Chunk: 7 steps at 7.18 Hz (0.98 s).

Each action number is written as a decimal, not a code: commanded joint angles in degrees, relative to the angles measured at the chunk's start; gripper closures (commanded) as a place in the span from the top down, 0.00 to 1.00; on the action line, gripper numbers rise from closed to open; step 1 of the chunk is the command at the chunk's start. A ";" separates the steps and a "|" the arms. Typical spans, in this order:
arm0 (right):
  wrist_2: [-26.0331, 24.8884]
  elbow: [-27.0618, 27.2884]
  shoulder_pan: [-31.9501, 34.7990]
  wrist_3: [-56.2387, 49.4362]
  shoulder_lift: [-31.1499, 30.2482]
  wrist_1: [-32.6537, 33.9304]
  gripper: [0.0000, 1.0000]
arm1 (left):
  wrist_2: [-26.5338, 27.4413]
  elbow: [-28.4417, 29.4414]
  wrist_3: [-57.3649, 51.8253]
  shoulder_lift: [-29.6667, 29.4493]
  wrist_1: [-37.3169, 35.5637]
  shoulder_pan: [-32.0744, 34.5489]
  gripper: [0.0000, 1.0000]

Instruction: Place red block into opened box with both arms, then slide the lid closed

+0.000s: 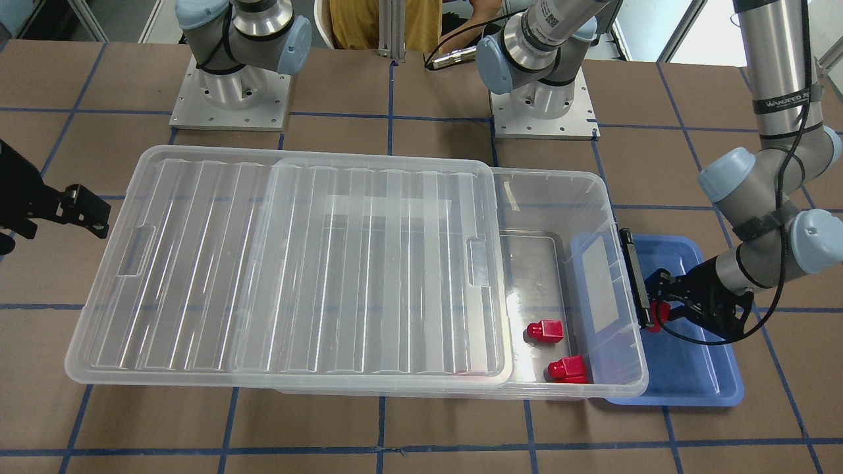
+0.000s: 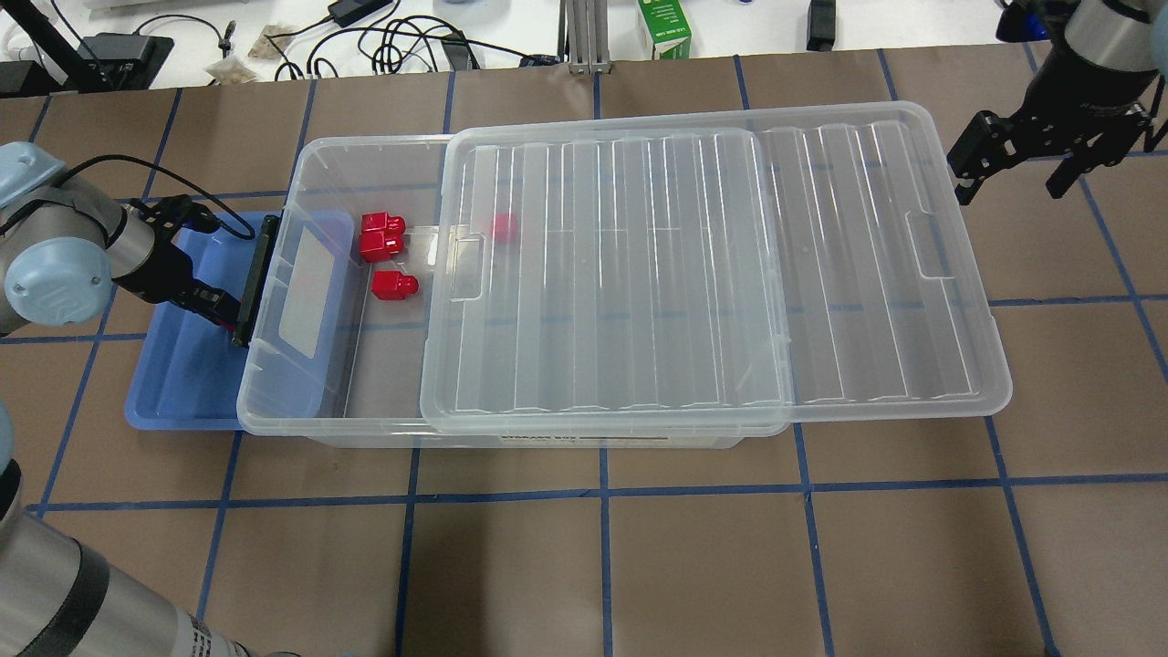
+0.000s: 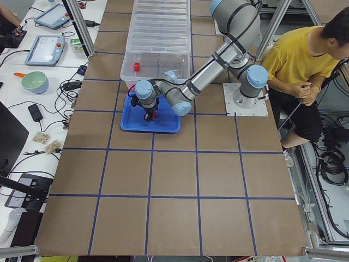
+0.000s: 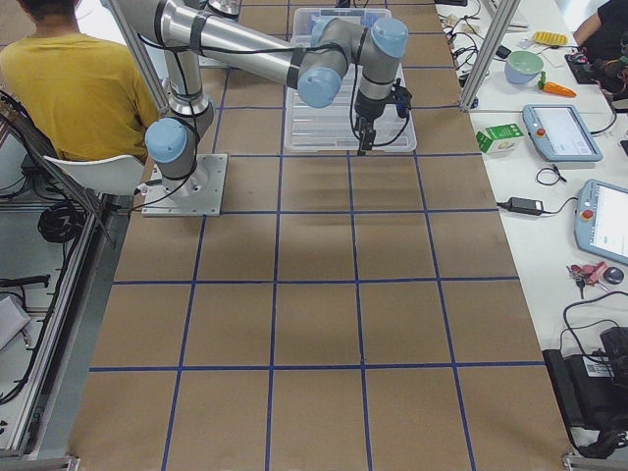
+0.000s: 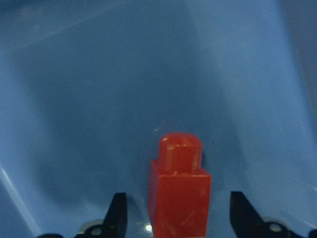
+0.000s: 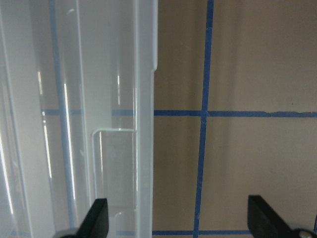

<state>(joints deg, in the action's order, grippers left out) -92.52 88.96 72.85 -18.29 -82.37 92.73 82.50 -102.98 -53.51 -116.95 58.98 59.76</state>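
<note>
Left gripper (image 5: 178,218), jaws apart, straddles the red block (image 5: 179,196) lying on its side on the blue tray (image 5: 74,99), best closed evenly on its flat sides behind the stud; right gripper (image 6: 181,218), jaws wide apart, shows the edge of the lid (image 6: 74,124) between them.

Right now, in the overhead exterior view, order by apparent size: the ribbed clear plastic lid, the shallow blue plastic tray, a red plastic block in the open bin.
1. Ribbed clear plastic lid
2. Shallow blue plastic tray, partly hidden by the bin
3. Red plastic block, smallest
</note>
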 commanded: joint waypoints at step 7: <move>-4.15 0.78 0.10 1.68 -6.39 -3.87 1.00 | 0.73 11.22 18.91 18.22 19.12 10.86 0.09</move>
<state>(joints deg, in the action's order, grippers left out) -96.46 89.68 73.03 -16.45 -88.66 89.10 82.95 -93.21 -41.78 -102.75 73.52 65.73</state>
